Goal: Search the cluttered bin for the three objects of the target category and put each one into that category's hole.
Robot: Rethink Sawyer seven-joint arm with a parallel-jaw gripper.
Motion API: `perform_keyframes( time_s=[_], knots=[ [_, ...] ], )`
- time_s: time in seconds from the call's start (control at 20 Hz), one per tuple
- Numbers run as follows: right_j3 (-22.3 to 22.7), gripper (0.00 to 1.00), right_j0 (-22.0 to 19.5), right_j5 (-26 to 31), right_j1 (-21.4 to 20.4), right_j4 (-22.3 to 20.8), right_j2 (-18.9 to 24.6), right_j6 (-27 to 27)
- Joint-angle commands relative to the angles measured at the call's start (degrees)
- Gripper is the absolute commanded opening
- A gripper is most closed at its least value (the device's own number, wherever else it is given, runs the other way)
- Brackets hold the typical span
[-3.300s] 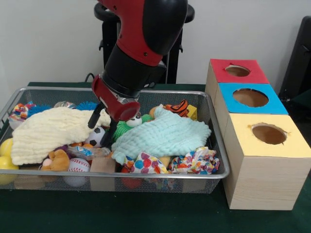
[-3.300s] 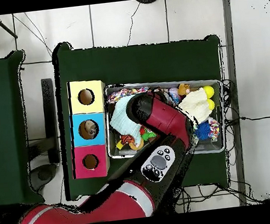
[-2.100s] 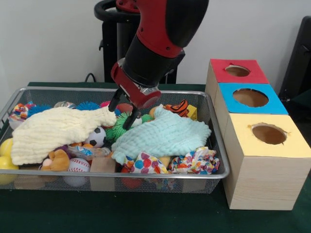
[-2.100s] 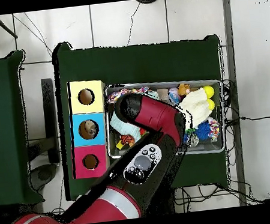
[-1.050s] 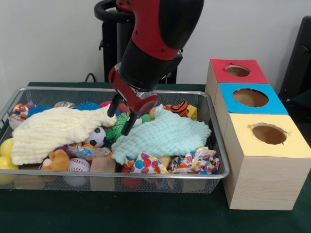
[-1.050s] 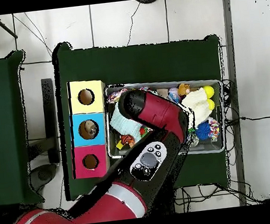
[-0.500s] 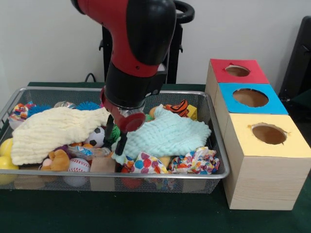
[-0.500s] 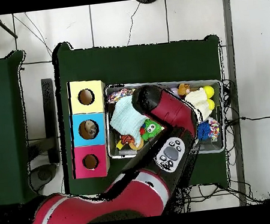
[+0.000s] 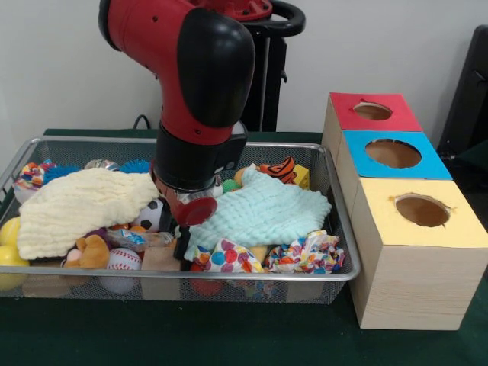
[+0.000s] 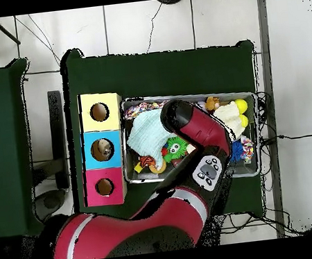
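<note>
My gripper (image 9: 177, 235) is low in the wire bin (image 9: 340, 229), near its front. It points down between the soccer ball (image 9: 151, 216) and the mint cloth (image 9: 259, 210), just above a wooden block (image 9: 160, 259). Its dark fingers (image 9: 183, 242) are spread, open, with nothing seen between them. The three hole boxes stand beside the bin: red (image 9: 372, 113), blue (image 9: 393, 155) and yellow (image 9: 422, 211). In the overhead view the arm (image 10: 198, 134) hides the gripper, and a green spiky toy (image 10: 175, 147) shows beside the mint cloth (image 10: 145, 133).
A cream cloth (image 9: 76, 204) covers the bin's left part. Around it lie yellow balls (image 9: 8, 244), a plush bear (image 9: 88, 252), a baseball (image 9: 122, 263), a tiger toy (image 9: 282, 168) and crumpled colourful wrappers (image 9: 305, 253). The boxes rise above the bin's rim.
The arm has dropped lower in nearly the same spot, with the gripper now deep in the clutter beside the soccer ball. The green spiky toy is uncovered in the overhead view.
</note>
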Motion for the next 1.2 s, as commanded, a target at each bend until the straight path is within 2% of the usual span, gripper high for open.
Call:
perform_keyframes(
  time_s=[0.05, 0.5, 0.75, 1.2],
  knots=[
    [0.4, 1.0, -0.3, 1.4, 2.3, 0.2, 7.4, 12.4],
    [0.5, 1.0, 0.0, 1.8, 2.0, 0.2, 7.3, 12.7],
    [-1.8, 1.0, 0.3, 4.4, 3.4, 0.8, 5.0, 16.1],
    [-5.7, 1.0, -0.6, 7.0, 4.9, -0.2, 3.2, 15.8]
  ],
)
